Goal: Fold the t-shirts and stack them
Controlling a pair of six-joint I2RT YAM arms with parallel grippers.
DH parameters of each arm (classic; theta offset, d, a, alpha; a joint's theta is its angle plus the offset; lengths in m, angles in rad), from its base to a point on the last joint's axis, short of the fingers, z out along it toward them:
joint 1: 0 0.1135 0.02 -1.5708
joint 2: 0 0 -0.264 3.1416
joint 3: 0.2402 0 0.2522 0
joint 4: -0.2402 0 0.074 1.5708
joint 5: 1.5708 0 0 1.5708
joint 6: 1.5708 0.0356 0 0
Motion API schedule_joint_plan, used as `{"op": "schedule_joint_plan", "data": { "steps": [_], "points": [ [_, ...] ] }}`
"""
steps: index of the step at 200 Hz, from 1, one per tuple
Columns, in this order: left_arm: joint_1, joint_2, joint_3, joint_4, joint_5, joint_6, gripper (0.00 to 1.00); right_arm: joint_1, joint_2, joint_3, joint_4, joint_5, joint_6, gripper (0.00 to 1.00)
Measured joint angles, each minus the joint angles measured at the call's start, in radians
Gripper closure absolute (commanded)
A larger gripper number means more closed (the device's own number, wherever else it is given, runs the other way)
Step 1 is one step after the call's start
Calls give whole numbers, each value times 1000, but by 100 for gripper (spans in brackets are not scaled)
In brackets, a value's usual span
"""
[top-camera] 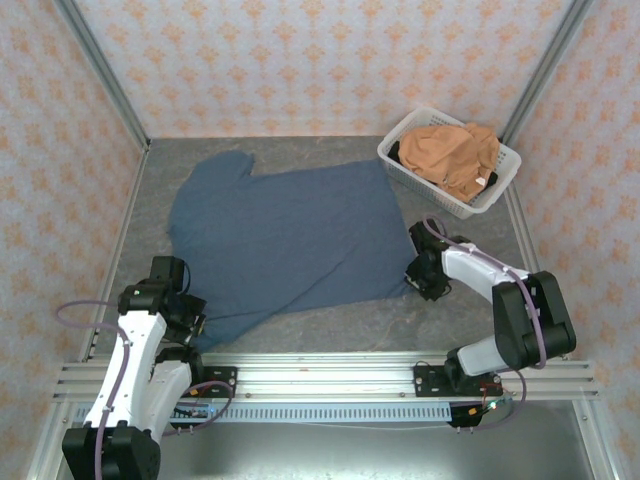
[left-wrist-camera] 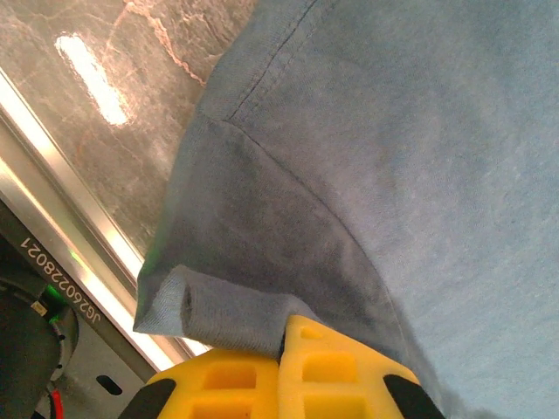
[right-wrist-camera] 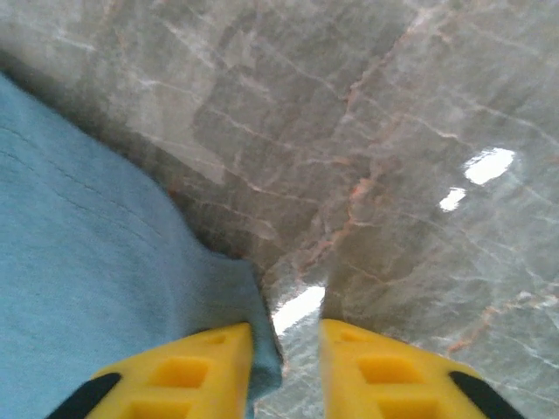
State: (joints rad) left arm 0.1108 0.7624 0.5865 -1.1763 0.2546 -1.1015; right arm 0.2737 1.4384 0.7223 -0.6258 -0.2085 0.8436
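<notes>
A slate-blue t-shirt (top-camera: 285,240) lies spread flat on the grey table, one sleeve pointing to the far left. My left gripper (top-camera: 193,322) sits at its near left corner. In the left wrist view that gripper (left-wrist-camera: 286,330) is shut on a rolled fold of the blue hem (left-wrist-camera: 227,310). My right gripper (top-camera: 411,283) is at the shirt's near right corner. Seen from the right wrist, it (right-wrist-camera: 284,332) is open, and the blue corner (right-wrist-camera: 262,349) lies against the inner side of its left finger (right-wrist-camera: 201,362). An orange-tan t-shirt (top-camera: 455,152) is bunched in the basket.
A white lattice basket (top-camera: 420,170) stands at the far right corner of the marbled table (top-camera: 470,230). Metal rails (top-camera: 330,375) run along the near edge, with patterned walls on the other three sides.
</notes>
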Motion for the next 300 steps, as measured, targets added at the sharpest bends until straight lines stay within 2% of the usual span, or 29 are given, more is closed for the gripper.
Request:
{"op": "schedule_joint_plan", "data": {
  "steps": [33, 79, 136, 215, 245, 267, 300],
  "points": [
    [0, 0, 0, 2, -1, 3, 100, 0, 18, 15, 22, -6, 8, 100],
    [0, 0, 20, 0, -16, 4, 100, 0, 1, 18, 43, 3, 18, 100],
    [0, -1, 39, -10, -39, 11, 100, 0, -180, 18, -70, 21, 9, 100],
    [0, -10, 44, -36, -47, 31, 100, 0, -213, -10, -157, -2, 9, 100],
    [0, -19, 103, -48, -54, 56, 100, 0, -216, 7, -172, -6, 6, 100],
    [0, 19, 192, -27, -55, 87, 100, 0, -190, 67, -187, -9, 2, 100],
    [-5, 196, 335, 58, -62, 162, 100, 0, -118, 175, -190, -10, 2, 100]
  ]
}}
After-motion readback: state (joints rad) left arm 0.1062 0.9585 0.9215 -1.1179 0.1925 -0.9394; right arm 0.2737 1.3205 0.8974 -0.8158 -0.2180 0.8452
